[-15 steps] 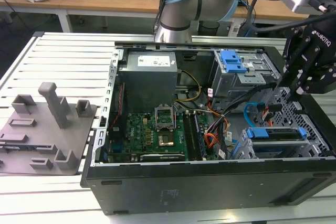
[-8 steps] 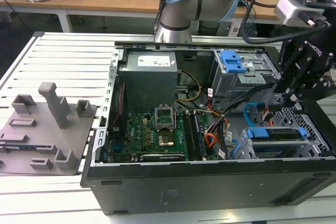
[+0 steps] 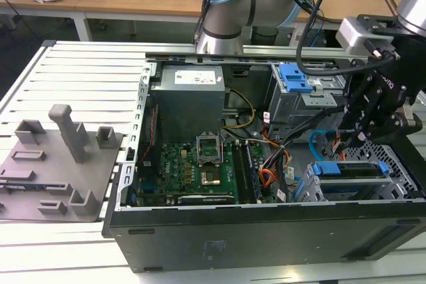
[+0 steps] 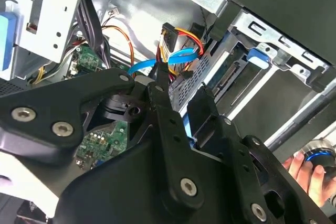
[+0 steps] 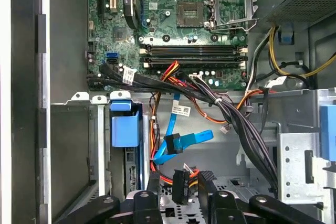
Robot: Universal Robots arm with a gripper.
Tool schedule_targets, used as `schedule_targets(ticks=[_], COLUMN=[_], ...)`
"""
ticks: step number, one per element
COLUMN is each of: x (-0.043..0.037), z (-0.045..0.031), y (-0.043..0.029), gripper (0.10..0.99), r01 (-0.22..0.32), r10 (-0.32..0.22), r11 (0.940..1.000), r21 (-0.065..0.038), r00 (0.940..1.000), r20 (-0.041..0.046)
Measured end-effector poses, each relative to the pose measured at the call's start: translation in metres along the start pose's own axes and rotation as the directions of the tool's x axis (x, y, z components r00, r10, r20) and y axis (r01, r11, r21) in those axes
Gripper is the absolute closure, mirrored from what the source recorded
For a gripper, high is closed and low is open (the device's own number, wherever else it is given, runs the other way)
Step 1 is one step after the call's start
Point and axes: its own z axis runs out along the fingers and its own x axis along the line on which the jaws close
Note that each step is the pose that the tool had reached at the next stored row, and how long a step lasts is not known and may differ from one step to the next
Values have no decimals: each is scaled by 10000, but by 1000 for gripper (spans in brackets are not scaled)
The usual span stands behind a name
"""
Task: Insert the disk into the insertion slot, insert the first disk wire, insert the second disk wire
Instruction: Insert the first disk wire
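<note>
Bright, even room light here in the exterior view, and the white slatted surface [image 3: 80, 64] glares pale. Dimmer inside the computer case [image 3: 266, 231], shadow pooling along its walls. In the second wrist view the black hand [image 4: 181, 85] looms dark against a washed-out metal plate [image 4: 47, 3].

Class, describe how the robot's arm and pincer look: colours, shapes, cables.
The arm is silver-grey tubing with pale-blue joint caps; black cables hang along it. The pincer is matte black, built of flat linkage bars fastened with silver screws.
</note>
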Motion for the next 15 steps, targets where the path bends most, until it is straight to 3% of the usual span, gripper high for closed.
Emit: schedule_targets(ticks=[8,11,15], x=[0,0,0], z=[27,29,32], y=[-1,-1,-1], gripper=[678,867,894], r01=[0,0,0], r10=[0,0,0], r11=[10000,10000,10000], r21=[0,0,0], r00=[10000,10000,10000], r20=[-1,0,0])
